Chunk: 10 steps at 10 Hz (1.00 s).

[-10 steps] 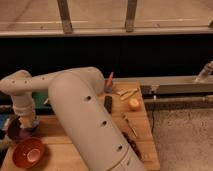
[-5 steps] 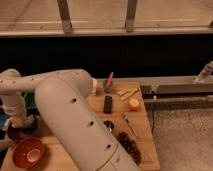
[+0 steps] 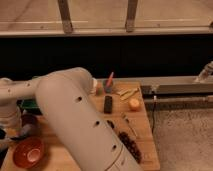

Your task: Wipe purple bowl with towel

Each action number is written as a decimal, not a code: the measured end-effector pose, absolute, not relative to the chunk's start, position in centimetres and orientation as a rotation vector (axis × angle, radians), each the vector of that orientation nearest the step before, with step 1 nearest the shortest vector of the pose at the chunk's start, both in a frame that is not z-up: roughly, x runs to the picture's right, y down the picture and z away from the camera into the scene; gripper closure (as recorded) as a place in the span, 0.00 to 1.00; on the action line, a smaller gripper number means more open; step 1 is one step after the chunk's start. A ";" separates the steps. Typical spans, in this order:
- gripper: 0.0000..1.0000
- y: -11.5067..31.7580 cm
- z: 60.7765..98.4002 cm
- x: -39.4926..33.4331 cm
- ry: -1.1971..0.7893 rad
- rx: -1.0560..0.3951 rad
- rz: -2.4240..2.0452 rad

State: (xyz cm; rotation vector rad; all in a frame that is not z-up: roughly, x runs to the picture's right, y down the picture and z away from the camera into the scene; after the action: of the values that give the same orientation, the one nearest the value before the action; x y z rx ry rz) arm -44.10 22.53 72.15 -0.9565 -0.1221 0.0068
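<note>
The purple bowl [image 3: 31, 121] is a small dark round bowl at the left end of the wooden table [image 3: 145, 135], mostly covered by my arm. My gripper [image 3: 20, 131] hangs from the white wrist at the far left, right at the bowl's near-left rim. The gripper itself is dark and merges with the bowl. The towel does not show clearly; it may be hidden under the wrist. The brighter orange-red bowl [image 3: 28, 153] with a pale inside sits just in front of the purple bowl.
My thick white arm [image 3: 80, 120] crosses the table's left half. On the table are a black bar [image 3: 108, 104], an orange fruit [image 3: 134, 104], a cup with a red stick [image 3: 107, 86], yellow pieces [image 3: 128, 93], a dark cluster [image 3: 130, 145] and a green thing [image 3: 29, 104].
The arm has moved slightly further left and covers about the same part of the table. The wrist stays by the purple bowl, shifted slightly along it.
</note>
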 end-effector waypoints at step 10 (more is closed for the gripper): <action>1.00 17.3 75.5 -44.9 -0.099 -0.942 0.015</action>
State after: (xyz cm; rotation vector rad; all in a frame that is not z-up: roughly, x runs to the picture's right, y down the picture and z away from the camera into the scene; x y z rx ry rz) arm -44.87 17.26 75.47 -0.9419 -0.0992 0.0147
